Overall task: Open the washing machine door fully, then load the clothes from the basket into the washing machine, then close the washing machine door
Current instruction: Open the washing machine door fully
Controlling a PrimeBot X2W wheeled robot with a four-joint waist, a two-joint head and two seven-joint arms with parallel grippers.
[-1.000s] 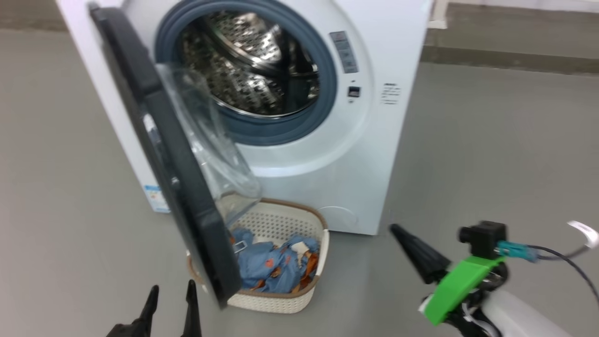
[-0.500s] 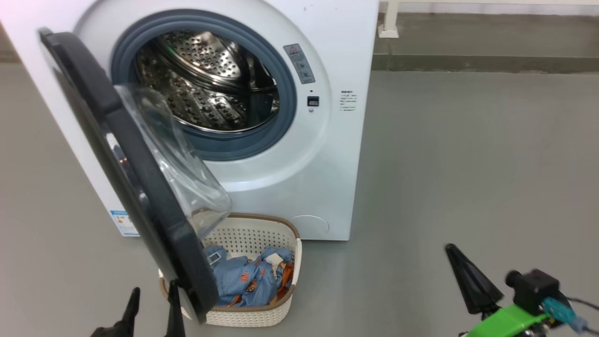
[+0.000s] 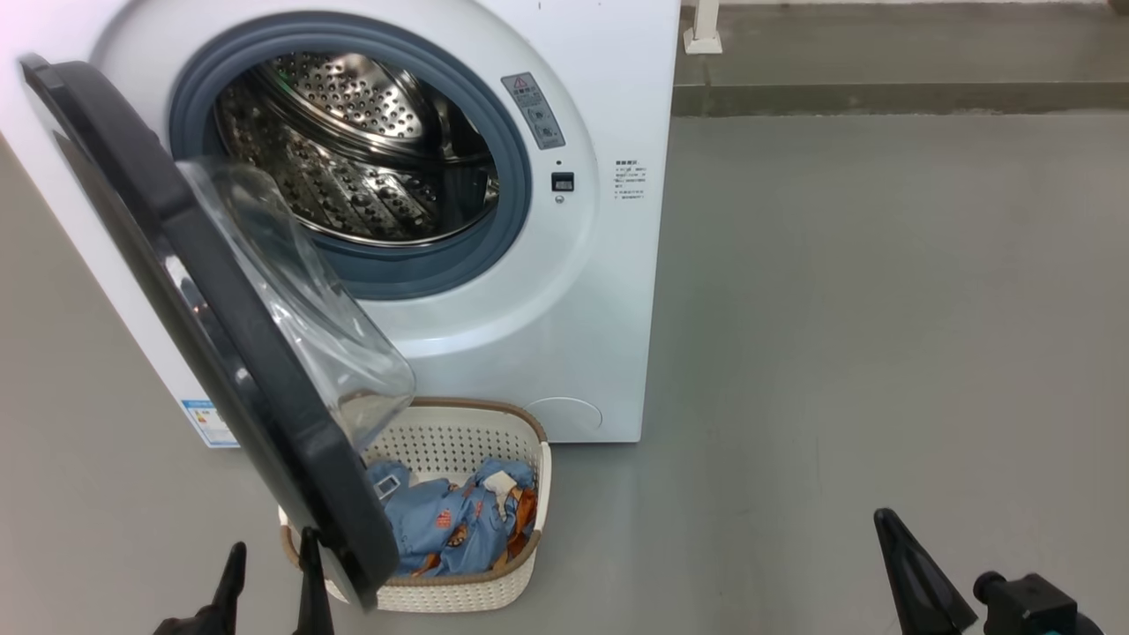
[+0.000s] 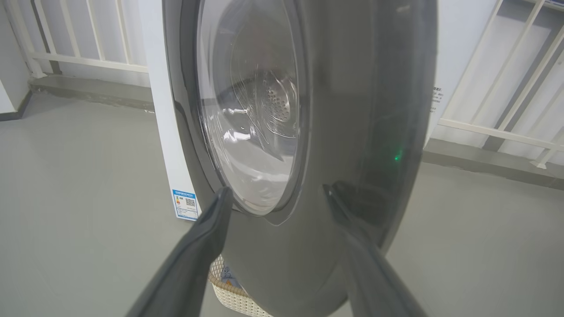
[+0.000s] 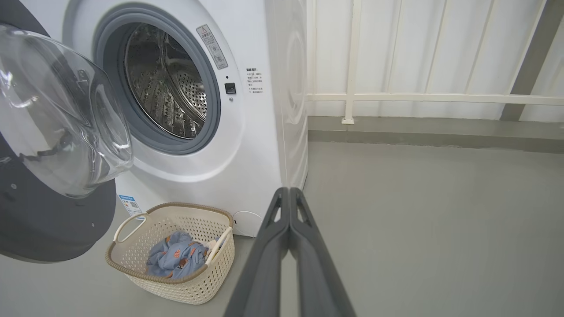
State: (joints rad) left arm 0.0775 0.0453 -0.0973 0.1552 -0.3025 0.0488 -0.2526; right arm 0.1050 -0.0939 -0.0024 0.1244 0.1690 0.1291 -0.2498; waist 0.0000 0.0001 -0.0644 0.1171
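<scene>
The white washing machine (image 3: 609, 265) stands with its steel drum exposed. The washing machine door (image 3: 220, 335) hangs partly swung out to the left, its clear bowl over the basket (image 3: 459, 600). Light blue clothes (image 3: 441, 525) lie in the basket on the floor at the machine's foot. My left gripper (image 3: 272, 551) is open right by the door's lower black rim. In the left wrist view the open left gripper (image 4: 276, 190) faces the door's outer face (image 4: 352, 110); contact is unclear. My right gripper (image 3: 886, 525) is shut and empty, low on the right, away from the machine.
Grey floor spreads wide to the right of the machine. A white railing (image 5: 396, 97) and a low grey kerb (image 5: 440, 132) run along the wall behind. The right wrist view takes in the basket (image 5: 132, 268), the clothes (image 5: 176, 259) and the door's bowl (image 5: 57, 119).
The head camera has shifted, so the machine sits further left in the picture. My right gripper has dropped toward the lower right corner. The left gripper stays by the door's lower rim.
</scene>
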